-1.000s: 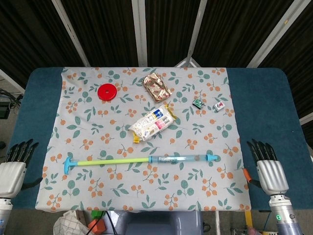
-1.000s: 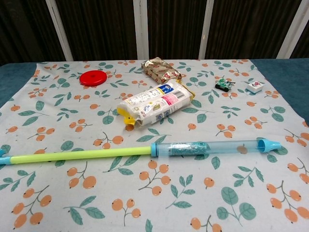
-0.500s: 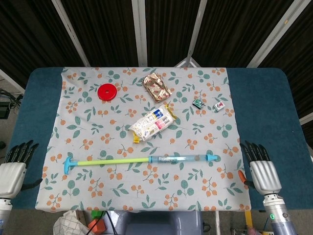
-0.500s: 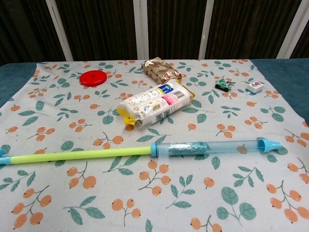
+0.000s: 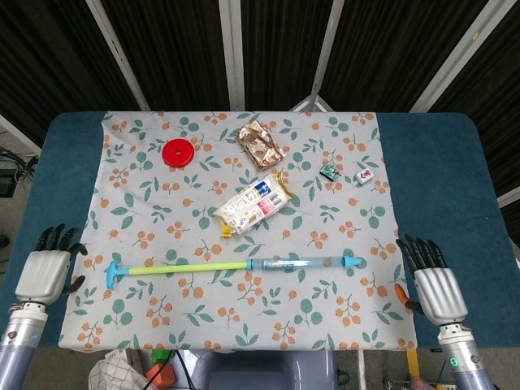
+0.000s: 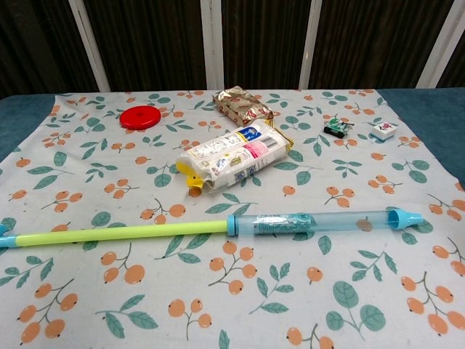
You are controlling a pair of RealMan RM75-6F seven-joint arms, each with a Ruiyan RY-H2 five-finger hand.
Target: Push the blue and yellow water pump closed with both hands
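Observation:
The water pump [image 5: 236, 266] lies extended across the near part of the floral cloth, its yellow rod [image 6: 116, 232] pulled out to the left of the clear blue barrel [image 6: 312, 221]. A blue T-handle [image 5: 111, 274] ends the rod and a blue nozzle [image 5: 353, 262] caps the barrel. My left hand [image 5: 47, 272] hovers left of the handle, fingers apart, holding nothing. My right hand [image 5: 435, 284] is to the right of the nozzle, fingers spread and empty. Neither hand shows in the chest view.
Behind the pump lies a white snack packet [image 5: 252, 205]. Further back are a red disc [image 5: 178, 152], a shiny foil packet [image 5: 261, 144], a small green toy [image 5: 329, 171] and a small white block [image 5: 365, 176]. Blue table [image 5: 455, 187] borders the cloth.
My left hand has moved right and forward, closer to the pump's handle. The right hand shifted slightly left over the first half second, then held. The pump has not moved.

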